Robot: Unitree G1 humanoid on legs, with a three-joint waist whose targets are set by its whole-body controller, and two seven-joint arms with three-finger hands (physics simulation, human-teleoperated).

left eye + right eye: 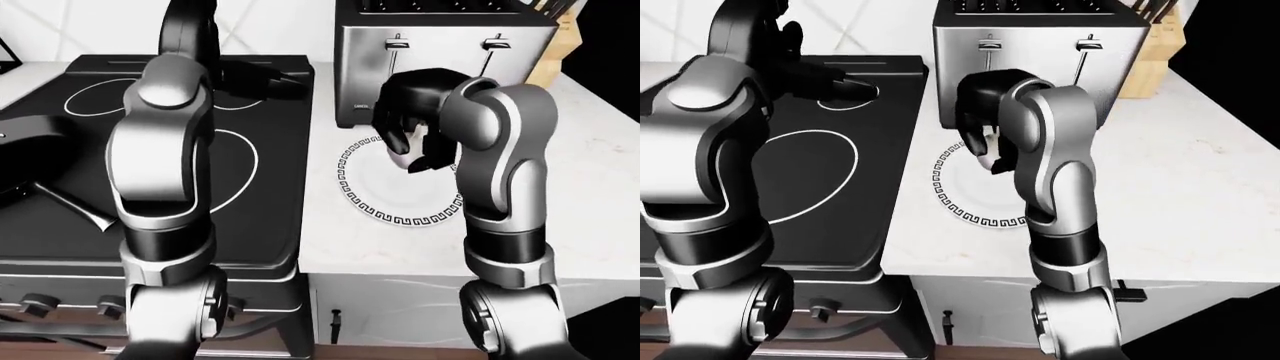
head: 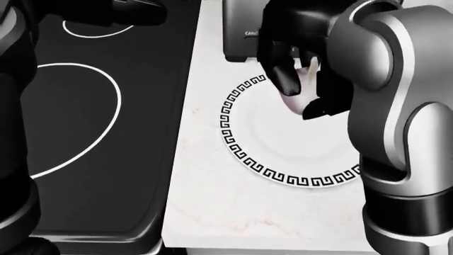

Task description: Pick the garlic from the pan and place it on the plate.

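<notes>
My right hand is shut on the pale garlic bulb, its black fingers wrapped round it. It hangs over the upper part of the white plate, which has a black key-pattern rim and lies on the counter. Whether the garlic touches the plate cannot be told. A dark pan with a handle lies on the stove at the left edge of the left-eye view. My left hand is open and holds nothing, above the stove's far burner ring.
A steel toaster stands just above the plate, and a wooden knife block is to its right. The black stove top fills the left. The pale counter ends at the head view's bottom edge.
</notes>
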